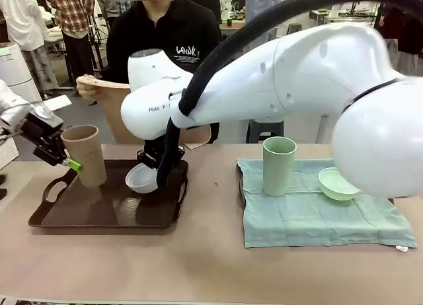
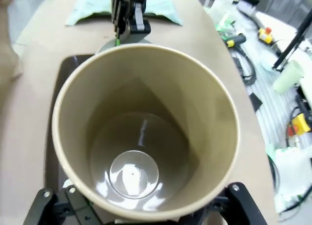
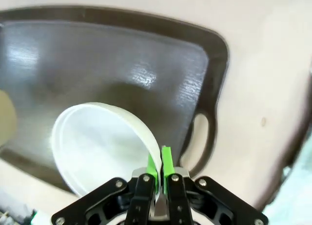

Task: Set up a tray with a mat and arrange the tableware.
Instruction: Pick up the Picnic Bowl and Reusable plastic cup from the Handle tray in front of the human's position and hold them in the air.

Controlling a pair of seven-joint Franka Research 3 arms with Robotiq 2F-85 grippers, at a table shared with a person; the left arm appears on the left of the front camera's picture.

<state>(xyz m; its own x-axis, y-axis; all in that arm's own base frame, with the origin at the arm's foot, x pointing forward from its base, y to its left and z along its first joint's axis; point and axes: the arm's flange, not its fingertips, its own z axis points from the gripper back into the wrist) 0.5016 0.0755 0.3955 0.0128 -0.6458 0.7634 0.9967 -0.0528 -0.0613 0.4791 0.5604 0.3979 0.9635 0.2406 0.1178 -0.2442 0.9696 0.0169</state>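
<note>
A pale table (image 1: 198, 265) runs across to a person in a black top (image 1: 165, 34) at its far side, with other people farther back. On the table's left lies a dark tray (image 1: 112, 209). The right gripper (image 3: 158, 173) has its green pads clamped shut on the rim of the white bowl (image 3: 97, 142), which hangs tilted over the tray, the tray handle just beyond the pads. The left gripper (image 1: 66, 161) is at the tan cup (image 1: 84, 154), its jaws spread wide around the cup's lower side; whether the pads press the wall I cannot tell. The cup is tilted over the tray, just left of the bowl. Well right of both grippers a green cloth (image 1: 317, 212) carries the green cup (image 1: 279, 166) upright and the green bowl (image 1: 337, 184) beside it.
</note>
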